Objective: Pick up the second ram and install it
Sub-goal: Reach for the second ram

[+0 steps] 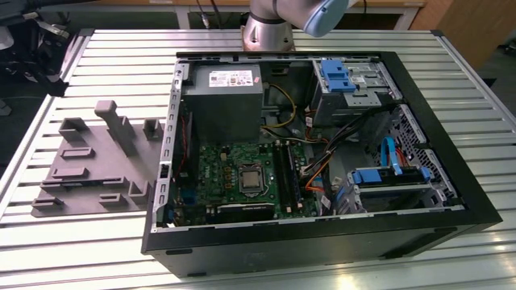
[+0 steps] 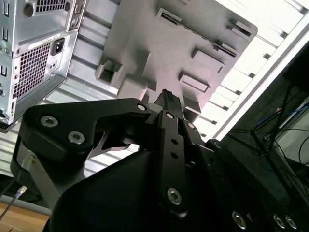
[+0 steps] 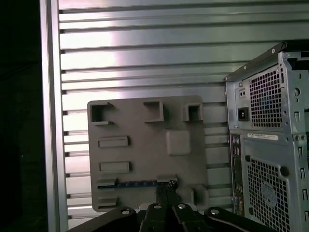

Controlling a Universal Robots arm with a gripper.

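Your tool (image 3: 166, 187) hangs over the grey moulded tray (image 3: 145, 130), clear of it, with the two fingers drawn together and nothing pinched between them. In the second wrist view the tool (image 2: 166, 95) shows as one narrow black tip against the tray (image 2: 145, 38). The second ram (image 3: 133, 183) is not picked up yet. In the first wrist view it sits in a long slot near one edge of the tray, a thin dark strip with a bluish row along it. Your fingertips line up over the end of it that is nearer the computer case (image 3: 270, 145). The tray (image 1: 89, 181) lies on the slatted metal bench (image 1: 121, 66), just beside the open case (image 1: 451, 199), on the exterior view's left of it. Inside the case you can see the green motherboard (image 1: 234, 163) with its processor socket (image 1: 250, 179). The dark memory slots (image 1: 286, 169) run just beside the socket. Whether a stick already stands in one of them you cannot tell. The grey power supply (image 1: 224, 96) sits beyond the board, and blue drive brackets (image 1: 335, 75) are at the exterior view's right.
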